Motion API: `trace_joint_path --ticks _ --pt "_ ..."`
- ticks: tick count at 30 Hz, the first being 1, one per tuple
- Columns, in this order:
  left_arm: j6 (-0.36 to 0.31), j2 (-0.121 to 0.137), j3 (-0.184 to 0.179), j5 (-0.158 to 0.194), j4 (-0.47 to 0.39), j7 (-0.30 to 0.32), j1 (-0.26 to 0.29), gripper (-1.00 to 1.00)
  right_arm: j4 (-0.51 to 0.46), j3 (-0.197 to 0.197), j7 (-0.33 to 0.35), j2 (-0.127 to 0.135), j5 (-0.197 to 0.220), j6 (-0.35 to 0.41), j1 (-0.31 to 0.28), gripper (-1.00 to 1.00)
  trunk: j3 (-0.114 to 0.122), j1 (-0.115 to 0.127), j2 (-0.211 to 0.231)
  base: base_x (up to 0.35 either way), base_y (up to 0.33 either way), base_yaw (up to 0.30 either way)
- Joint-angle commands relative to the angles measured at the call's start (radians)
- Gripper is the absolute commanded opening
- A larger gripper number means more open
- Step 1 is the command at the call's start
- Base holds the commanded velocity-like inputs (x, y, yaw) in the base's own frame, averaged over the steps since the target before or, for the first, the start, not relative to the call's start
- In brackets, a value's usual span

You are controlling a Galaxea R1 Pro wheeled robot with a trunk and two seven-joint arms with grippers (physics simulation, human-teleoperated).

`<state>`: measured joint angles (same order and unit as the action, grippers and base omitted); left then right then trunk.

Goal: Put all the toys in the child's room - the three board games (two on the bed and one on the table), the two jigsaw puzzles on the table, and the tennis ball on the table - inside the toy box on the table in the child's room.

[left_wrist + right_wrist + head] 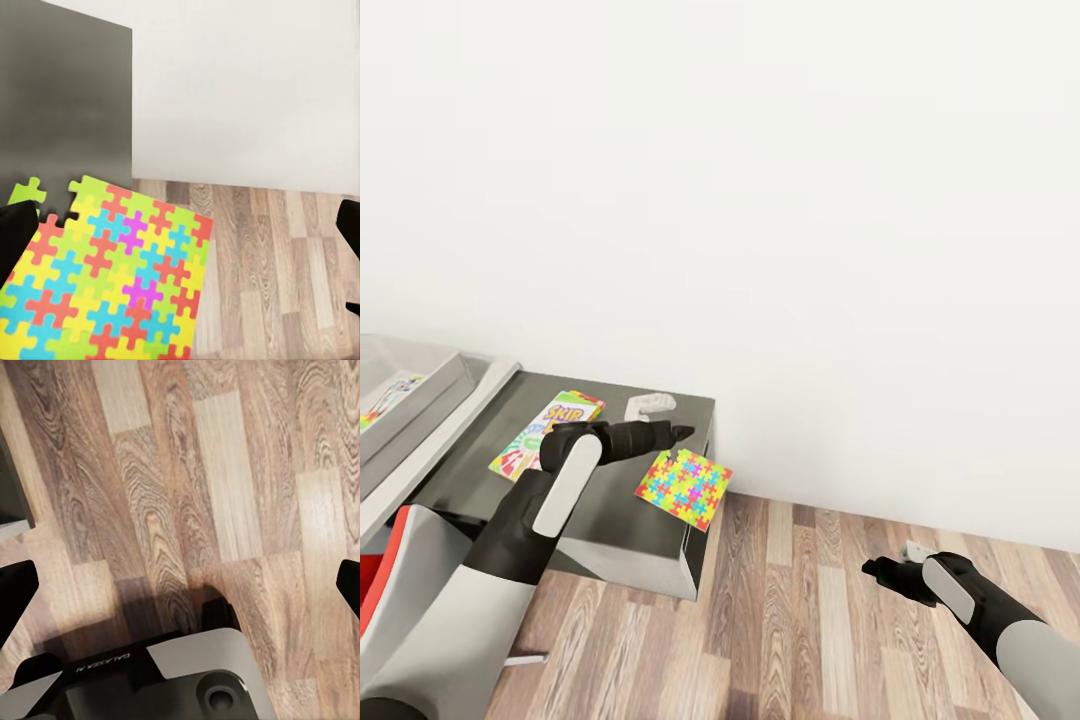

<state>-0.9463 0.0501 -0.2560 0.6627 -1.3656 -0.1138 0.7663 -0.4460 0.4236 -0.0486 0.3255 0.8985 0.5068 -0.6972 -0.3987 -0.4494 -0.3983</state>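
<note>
Left gripper (682, 433) above jigsaw puzzle (684, 488), jaws apart

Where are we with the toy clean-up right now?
Done: something colourful already lies in the toy box. In hand: the left gripper hovers, jaws open, over the jigsaw puzzle that overhangs the dark side unit; not grasped yet. Left: that puzzle and the board game beside it. The right gripper hangs open and empty over the floor.

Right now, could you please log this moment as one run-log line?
left gripper: open, above jigsaw puzzle overhanging dark side unit edge | right gripper: open, over floor | board game: on unit
</note>
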Motion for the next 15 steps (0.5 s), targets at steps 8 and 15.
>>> trace_joint_path --ticks 8,15 --pt "-0.008 0.002 0.014 0.026 -0.008 -0.007 -0.015 1.0 -0.002 0.006 -0.005 0.001 0.008 0.002 -0.001 1.0 0.012 -0.001 -0.002 0.0 0.0 0.0" --pt "-0.012 0.012 0.031 0.031 -0.01 0.017 -0.022 1.0 -0.002 0.005 -0.006 0.001 0.008 0.002 -0.001 1.0 0.023 -0.001 -0.002 0.0 0.0 0.0"
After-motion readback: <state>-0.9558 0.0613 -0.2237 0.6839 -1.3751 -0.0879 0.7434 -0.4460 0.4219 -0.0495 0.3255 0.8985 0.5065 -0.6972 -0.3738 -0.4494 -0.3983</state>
